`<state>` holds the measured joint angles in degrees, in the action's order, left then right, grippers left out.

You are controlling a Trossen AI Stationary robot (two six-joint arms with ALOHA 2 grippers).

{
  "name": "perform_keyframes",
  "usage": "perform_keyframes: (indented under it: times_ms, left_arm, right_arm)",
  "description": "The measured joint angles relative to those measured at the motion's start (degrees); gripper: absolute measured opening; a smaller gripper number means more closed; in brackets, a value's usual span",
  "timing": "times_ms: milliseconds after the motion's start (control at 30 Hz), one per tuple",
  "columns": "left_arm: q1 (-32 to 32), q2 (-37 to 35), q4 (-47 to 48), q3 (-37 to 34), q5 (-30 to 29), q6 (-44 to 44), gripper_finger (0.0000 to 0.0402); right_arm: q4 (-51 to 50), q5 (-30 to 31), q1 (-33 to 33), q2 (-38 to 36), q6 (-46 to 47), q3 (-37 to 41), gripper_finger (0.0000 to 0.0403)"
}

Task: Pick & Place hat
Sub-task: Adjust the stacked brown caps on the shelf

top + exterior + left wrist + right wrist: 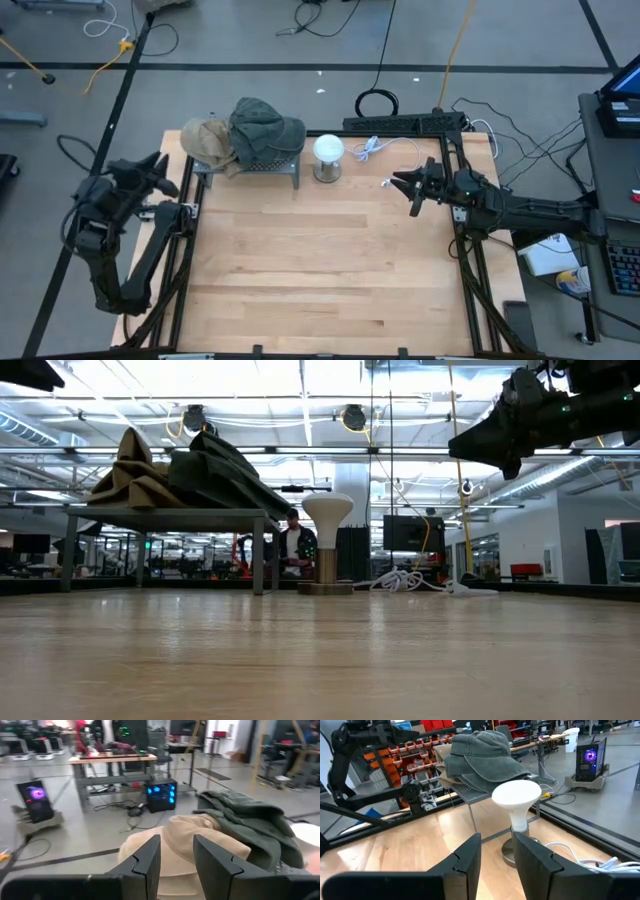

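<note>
A light wooden counter [320, 270] was seen from above, with a dark arm at each side. At its far edge stood a small grey metal rack [250, 168], raised on legs, and two hats were piled on its top. A tan hat [208, 142] lay toward the left end of the rack, and a dark green hat [264, 128] lay beside it and partly over it, nearer the rack's middle. The green hat's long axis ran roughly along the far edge of the counter, with its brim pointed toward the right, where a white mushroom-shaped lamp [328, 150] stood on a round base just beside the rack. In the low view both hats were seen tilted and rumpled on the rack top. A white cable [385, 148] was coiled on the counter to the right of the lamp.

The left hand [160, 172] was held off the counter's left edge, near the rack's left end and pointed at the tan hat; its two fingers [150, 857] were seen a small way apart with nothing between them. The right hand [410, 185] was held above the counter's right part, pointed toward the lamp and hats, its fingers [467, 855] likewise slightly parted and gripping nothing
</note>
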<state>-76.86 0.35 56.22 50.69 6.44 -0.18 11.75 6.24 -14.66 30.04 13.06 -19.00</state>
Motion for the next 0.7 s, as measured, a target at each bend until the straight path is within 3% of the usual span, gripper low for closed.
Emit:
perform_keyframes:
  times_ms: [133,267,467,700]
  left_arm:
    - [-0.5,-0.01,-3.48,-4.2,4.37,1.37,0.012]
    - [-0.48,-0.01,-10.66,-9.7,4.9,1.33,0.012]
    - [-0.48,0.01,-20.3,-17.75,-1.55,-2.7,0.012]
    - [-0.48,-0.01,-34.47,-27.94,-1.74,-5.36,0.012]
  right_arm:
    - [0.1,-0.28,0.0,0.27,-0.02,0.0,0.0105]
    - [0.02,-0.04,0.0,0.27,-0.1,0.0,0.0105]
    - [0.02,0.02,0.0,0.27,-0.24,0.0,0.0105]
    - [0.02,-0.02,0.0,0.27,-0.26,0.0,0.0105]
